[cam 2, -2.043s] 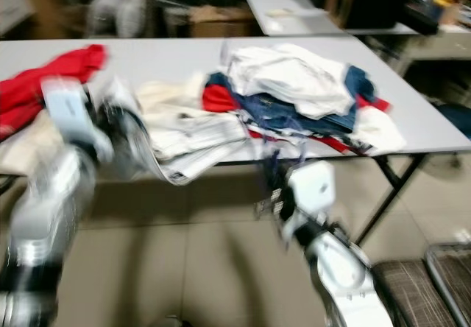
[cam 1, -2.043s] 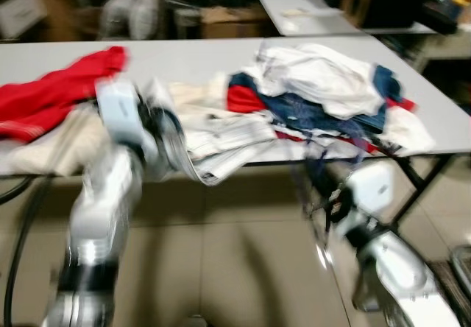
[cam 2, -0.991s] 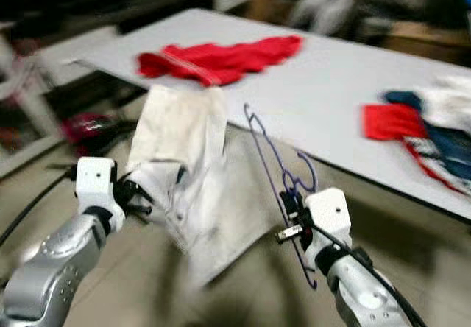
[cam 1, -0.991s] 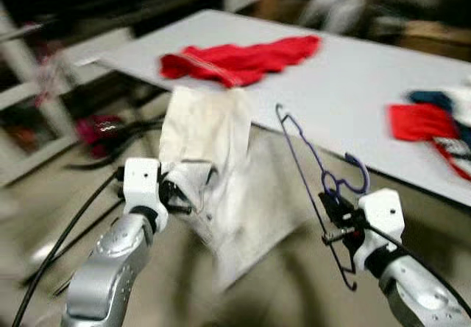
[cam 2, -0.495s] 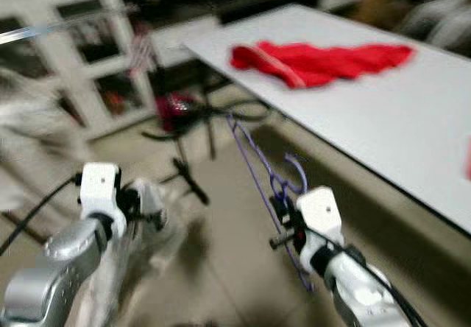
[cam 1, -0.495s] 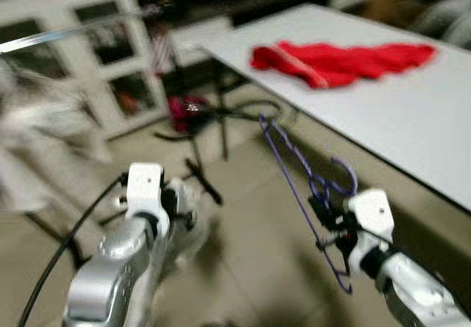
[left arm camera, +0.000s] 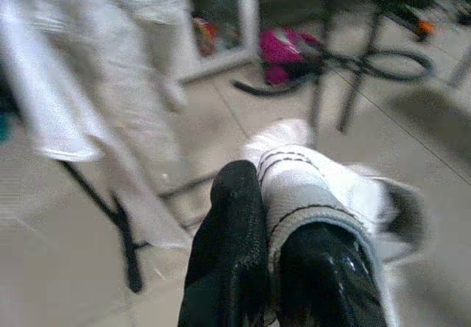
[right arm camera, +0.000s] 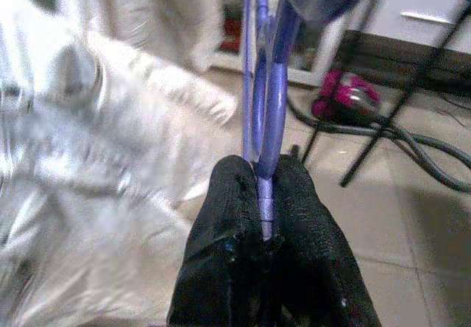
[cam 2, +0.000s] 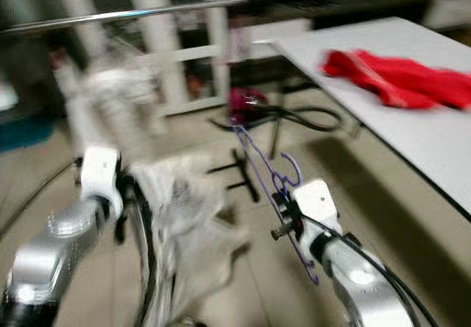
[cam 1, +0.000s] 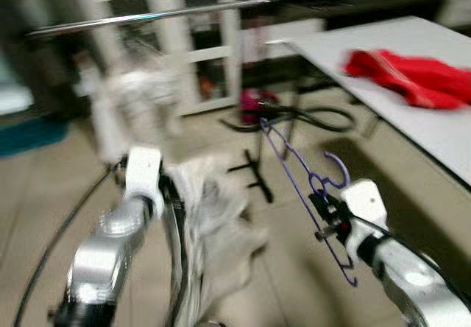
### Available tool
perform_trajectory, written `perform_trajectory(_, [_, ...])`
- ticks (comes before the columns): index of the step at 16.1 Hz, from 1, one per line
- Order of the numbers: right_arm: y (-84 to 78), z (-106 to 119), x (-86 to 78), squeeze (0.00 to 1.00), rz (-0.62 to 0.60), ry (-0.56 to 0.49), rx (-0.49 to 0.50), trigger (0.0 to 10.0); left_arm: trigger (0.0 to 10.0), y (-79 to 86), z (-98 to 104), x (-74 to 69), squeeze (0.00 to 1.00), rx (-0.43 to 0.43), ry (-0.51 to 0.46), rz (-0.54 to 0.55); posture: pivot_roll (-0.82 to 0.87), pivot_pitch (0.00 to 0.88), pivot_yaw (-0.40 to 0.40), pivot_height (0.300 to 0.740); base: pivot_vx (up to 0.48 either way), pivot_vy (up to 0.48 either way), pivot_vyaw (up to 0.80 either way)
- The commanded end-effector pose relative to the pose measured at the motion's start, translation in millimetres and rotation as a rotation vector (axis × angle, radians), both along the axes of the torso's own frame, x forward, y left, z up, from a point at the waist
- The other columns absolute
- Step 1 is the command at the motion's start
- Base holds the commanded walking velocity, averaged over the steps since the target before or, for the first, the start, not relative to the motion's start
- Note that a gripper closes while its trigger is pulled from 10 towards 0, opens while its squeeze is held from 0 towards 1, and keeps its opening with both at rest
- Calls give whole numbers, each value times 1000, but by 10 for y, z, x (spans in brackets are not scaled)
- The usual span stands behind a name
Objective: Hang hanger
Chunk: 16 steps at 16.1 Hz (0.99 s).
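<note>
Eye views, blurred: right gripper [cam 1: 324, 213] holds purple hanger [cam 1: 294, 187] raised beside table [cam 1: 434, 132] carrying red cloth [cam 1: 412, 76]; metal rail [cam 1: 147, 18] beyond. Left wrist: left gripper [left arm camera: 276, 261] jaws clamp white garment [left arm camera: 309, 187]. Right wrist: jaws shut on hanger wire.

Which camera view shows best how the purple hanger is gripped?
The right wrist view: the purple hanger sits pinched between the right gripper's black fingers, seen close. The eye views show the hanger's whole outline held up over the floor, blurred.
</note>
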State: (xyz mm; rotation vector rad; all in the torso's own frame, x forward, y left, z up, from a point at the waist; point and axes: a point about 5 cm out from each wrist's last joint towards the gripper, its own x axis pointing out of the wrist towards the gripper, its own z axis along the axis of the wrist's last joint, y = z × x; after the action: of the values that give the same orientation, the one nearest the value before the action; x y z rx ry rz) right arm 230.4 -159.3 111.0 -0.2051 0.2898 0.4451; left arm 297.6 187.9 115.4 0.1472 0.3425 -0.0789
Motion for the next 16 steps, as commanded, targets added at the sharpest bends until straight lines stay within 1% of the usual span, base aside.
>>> perform_trajectory(1, [20, -9, 74, 0, 9, 12, -25, 10000, 0, 63, 62, 177, 0, 48, -28, 1, 50, 0, 21, 740, 0, 0, 0])
perform_trajectory(2, [32, -14, 101, 0, 5, 25, -12, 10000, 0, 68, 59, 226, 0, 60, -22, -10, 52, 0, 14, 740, 0, 0, 0])
perform_trajectory(3, [63, -19, 162, 0, 37, 45, -21, 10000, 0, 90, 83, 348, 0, 87, -14, -8, 52, 0, 15, 740, 0, 0, 0])
perform_trajectory(4, [89, -3, 187, 0, 80, 43, -33, 10000, 0, 96, 104, 412, 0, 84, -5, -7, 52, 0, 14, 740, 0, 0, 0])
perform_trajectory(5, [126, 5, 192, 0, 162, 78, -45, 10000, 0, 88, 168, 528, 0, 41, -1, 10, 51, 0, 15, 740, 0, 0, 0])
perform_trajectory(6, [142, 8, 186, 0, 208, 92, -57, 10000, 0, 71, 208, 579, 0, 26, 0, 11, 51, 13, 15, 740, 0, 0, 0])
perform_trajectory(7, [167, 3, 175, 0, 303, 139, -76, 10000, 0, 1, 289, 727, 0, 24, -4, -19, 53, 27, 17, 740, 0, 0, 0])
perform_trajectory(8, [168, -5, 167, 0, 333, 160, -91, 10000, 0, -42, 320, 780, 0, 18, -8, -33, 51, 39, 22, 740, 0, 0, 0])
perform_trajectory(9, [172, -13, 167, 0, 375, 178, -120, 10000, 0, -124, 380, 865, 0, 17, -23, -60, 46, 63, 36, 740, 0, 0, 0])
perform_trajectory(10, [203, -13, 188, 0, 391, 183, -124, 10000, 0, -231, 447, 938, 0, 50, -44, -107, 37, 103, 63, 740, 0, 0, 0])
perform_trajectory(11, [232, -14, 216, 0, 380, 174, -132, 10000, 0, -330, 484, 976, 0, 74, -57, -152, 30, 131, 80, 740, 0, 0, 0])
perform_trajectory(12, [246, -10, 222, 0, 377, 168, -130, 10000, 0, -364, 490, 989, 0, 80, -56, -163, 29, 137, 85, 740, 0, 0, 0])
perform_trajectory(13, [284, 15, 224, 0, 363, 159, -112, 10000, 0, -432, 498, 1018, 0, 106, -53, -196, 21, 163, 109, 740, 0, 0, 0])
perform_trajectory(14, [301, 26, 221, 0, 360, 157, -102, 10000, 0, -445, 503, 1029, 0, 113, -53, -205, 18, 167, 113, 740, 0, 0, 0])
perform_trajectory(16, [400, 108, 210, 0, 338, 109, -30, 10000, 0, -476, 524, 1055, 0, 122, -54, -237, 19, 184, 130, 740, 0, 0, 0])
